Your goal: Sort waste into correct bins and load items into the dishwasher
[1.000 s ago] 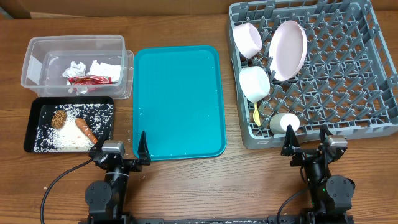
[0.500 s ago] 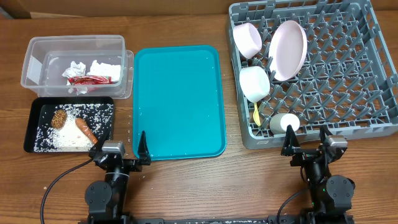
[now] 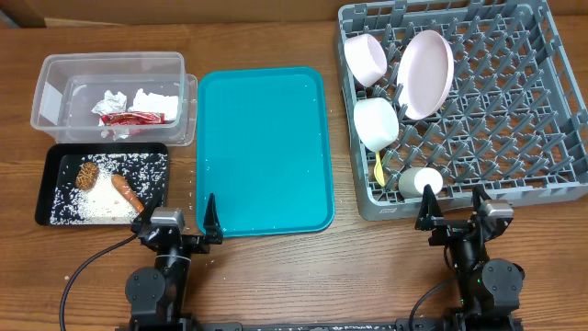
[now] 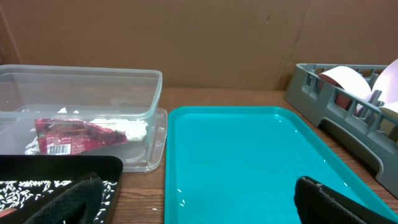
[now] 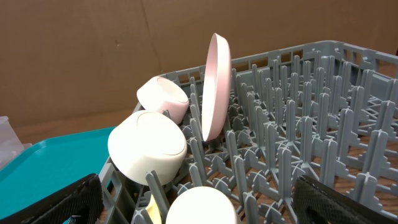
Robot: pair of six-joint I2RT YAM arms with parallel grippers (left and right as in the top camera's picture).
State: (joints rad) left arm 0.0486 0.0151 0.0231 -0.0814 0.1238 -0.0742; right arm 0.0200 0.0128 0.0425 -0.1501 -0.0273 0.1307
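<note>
Both grippers sit at the near edge of the wooden table (image 3: pixel 303 276), jaws spread wide and holding nothing: the left gripper (image 3: pixel 180 223) before the teal tray (image 3: pixel 266 147), the right gripper (image 3: pixel 451 216) before the grey rack (image 3: pixel 551 138). In the rack, the cup (image 3: pixel 420 181), yellow spoon (image 3: pixel 378 168), bowls (image 3: pixel 376 123) and plate (image 3: pixel 425 74) look hard, smooth and probably slippery, so a pinch at the rim suits them. To the left, rice (image 3: pixel 101 207), a carrot stick (image 3: pixel 128 192) and a brown lump (image 3: pixel 88 174) lie in the black tray (image 3: pixel 103 147). Beyond that, light, crushable paper (image 3: pixel 152 99) and a wrapper (image 3: pixel 130 118) lie in the clear tub (image 3: pixel 110 62). Cardboard (image 4: pixel 217 43) walls the back.

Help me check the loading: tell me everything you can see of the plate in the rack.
The plate is pale pink, round and plastic-looking, with a raised rim. It stands on edge, leaning slightly, held between pegs of the grey rack near its far left corner, close beside a white bowl. It looks clean.
</note>
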